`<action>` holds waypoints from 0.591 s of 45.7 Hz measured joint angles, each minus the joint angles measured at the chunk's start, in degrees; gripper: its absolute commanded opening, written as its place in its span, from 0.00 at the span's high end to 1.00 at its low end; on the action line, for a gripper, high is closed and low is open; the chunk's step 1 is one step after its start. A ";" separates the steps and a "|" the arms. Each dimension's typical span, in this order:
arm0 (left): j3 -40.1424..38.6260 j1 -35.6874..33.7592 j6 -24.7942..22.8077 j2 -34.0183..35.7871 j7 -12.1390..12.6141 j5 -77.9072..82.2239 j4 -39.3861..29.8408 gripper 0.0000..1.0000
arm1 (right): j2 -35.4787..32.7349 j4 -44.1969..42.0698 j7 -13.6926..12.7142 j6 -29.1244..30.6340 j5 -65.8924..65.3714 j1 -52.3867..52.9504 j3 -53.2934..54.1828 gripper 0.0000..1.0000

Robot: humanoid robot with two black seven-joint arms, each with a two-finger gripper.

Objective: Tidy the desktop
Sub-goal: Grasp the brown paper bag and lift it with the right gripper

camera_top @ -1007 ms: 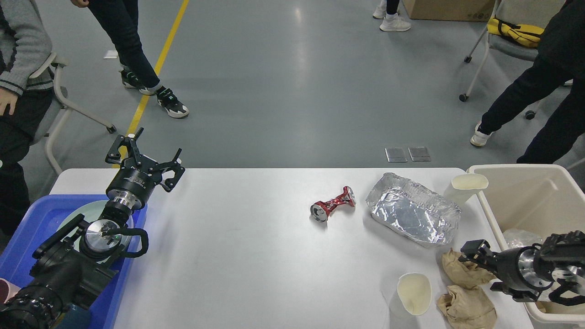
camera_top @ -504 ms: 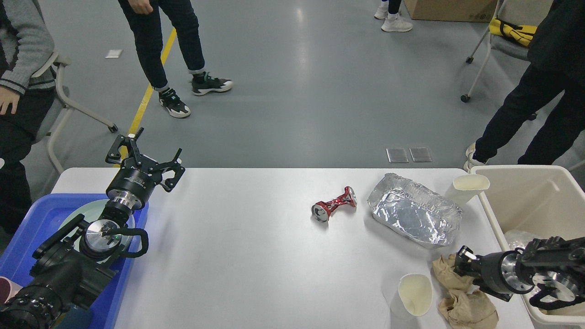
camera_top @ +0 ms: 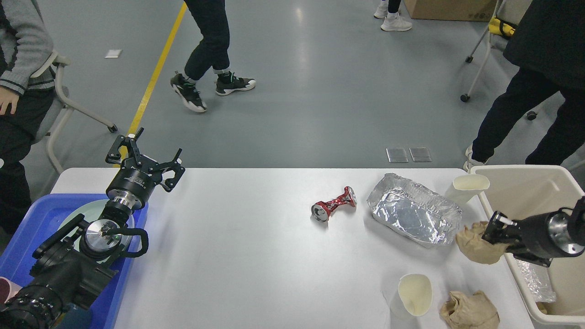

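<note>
Litter strewn across the right side of a white desk

The desk (camera_top: 237,246) fills the foreground, its near edge cut off. The right gripper (camera_top: 491,233) pinches a crumpled brown paper wad (camera_top: 475,244) between its fingers beside the cream bin (camera_top: 530,187); the left gripper (camera_top: 144,157) hangs with fingers spread above the blue tray (camera_top: 32,228).

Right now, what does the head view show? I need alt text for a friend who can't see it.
The right gripper holds a crumpled brown paper wad beside a cream bin. The white desktop also holds a crushed red can, a foil tray, two paper cups and another wad. The left gripper hangs open over a blue tray.
</note>
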 measured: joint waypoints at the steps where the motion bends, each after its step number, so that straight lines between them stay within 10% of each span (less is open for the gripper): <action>1: 0.00 0.00 0.00 0.00 0.00 0.00 0.00 0.04 | -0.68 0.94 0.00 1.86 -1.53 2.58 -1.08 1.00; 11: 0.00 0.00 -0.02 -0.01 0.00 0.00 0.00 0.04 | 2.49 7.77 -0.16 13.42 -12.83 24.63 -7.34 1.00; 27: 0.05 0.00 -0.07 -0.01 0.00 -0.01 0.00 0.04 | 31.27 8.46 -0.10 14.35 -12.66 35.01 -8.41 1.00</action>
